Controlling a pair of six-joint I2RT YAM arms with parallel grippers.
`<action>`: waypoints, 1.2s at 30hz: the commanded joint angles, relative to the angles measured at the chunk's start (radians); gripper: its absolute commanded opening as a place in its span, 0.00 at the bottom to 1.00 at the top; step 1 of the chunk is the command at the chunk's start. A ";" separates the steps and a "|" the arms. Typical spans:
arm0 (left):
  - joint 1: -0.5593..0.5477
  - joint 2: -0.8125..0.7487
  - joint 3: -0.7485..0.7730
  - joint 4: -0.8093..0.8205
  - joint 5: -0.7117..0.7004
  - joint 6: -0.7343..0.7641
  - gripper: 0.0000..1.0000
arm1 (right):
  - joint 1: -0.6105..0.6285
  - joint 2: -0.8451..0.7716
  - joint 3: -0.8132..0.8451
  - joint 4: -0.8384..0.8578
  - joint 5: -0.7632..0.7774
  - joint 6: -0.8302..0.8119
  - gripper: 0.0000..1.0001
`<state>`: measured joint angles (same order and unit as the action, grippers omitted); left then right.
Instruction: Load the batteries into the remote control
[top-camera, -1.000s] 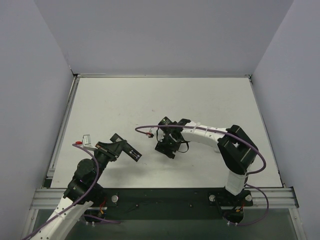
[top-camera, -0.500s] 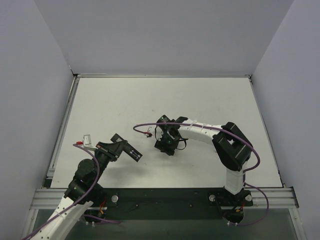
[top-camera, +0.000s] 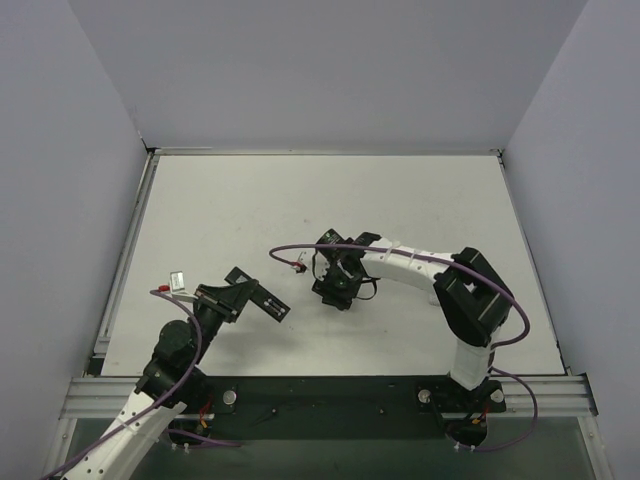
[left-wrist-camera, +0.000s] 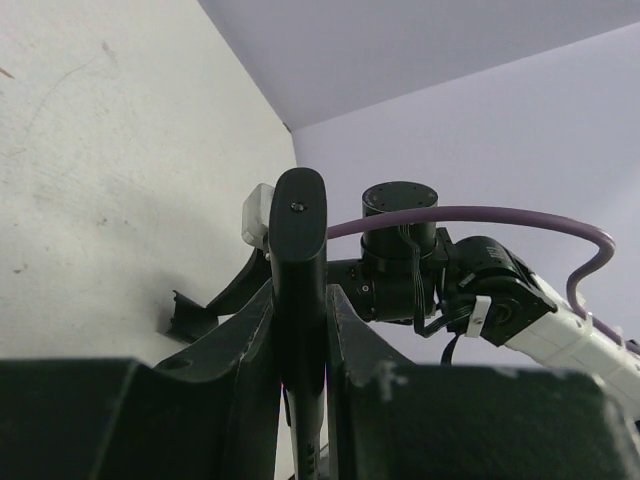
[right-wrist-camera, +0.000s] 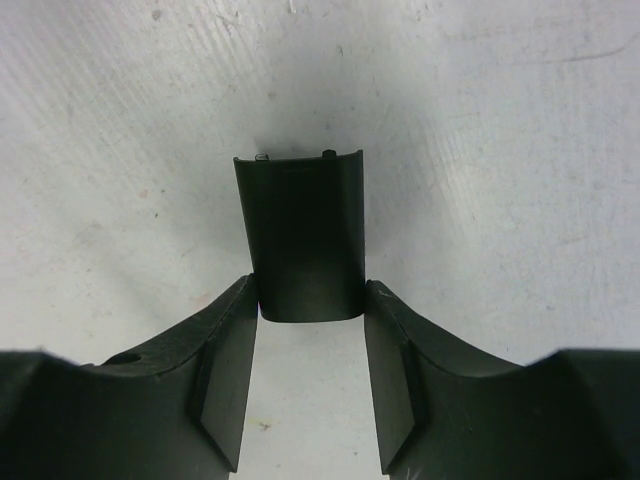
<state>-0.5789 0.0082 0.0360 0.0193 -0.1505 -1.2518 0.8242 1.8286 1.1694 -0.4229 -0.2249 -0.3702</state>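
**Slim black plastic remote control**: held edge-on above the near-left part of the white table, apparently clear of it. Clamped low on the body by the left gripper, shut tight. Same hold as a second ago.

**Batteries:** not made out in any view; cannot tell whether already seated.

**Short black curved plastic battery cover**: held by the right gripper just above the table at mid-field, well apart from the remote.

**Right gripper**: wide a second ago, now narrowed to the cover's width. Pads seemingly touching both near corners. Cover just lifted.

**Assessment:** grip on the cover just formed. Probably for fitting onto the remote's back, or for moving aside before loading.

**Risk:** thin shell pinched at one end only, apt to pivot or slip.
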 joint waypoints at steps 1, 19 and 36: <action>0.005 -0.017 -0.083 0.178 0.003 -0.089 0.00 | 0.000 -0.142 0.013 -0.080 -0.002 0.101 0.16; 0.005 0.104 -0.133 0.327 -0.026 -0.166 0.00 | 0.197 -0.342 0.298 -0.281 0.082 0.370 0.15; 0.004 0.165 -0.114 0.338 -0.054 -0.195 0.00 | 0.314 -0.088 0.711 -0.520 0.104 0.442 0.16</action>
<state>-0.5789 0.1638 0.0360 0.3038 -0.1871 -1.4345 1.1133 1.7050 1.7992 -0.8394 -0.1558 0.0563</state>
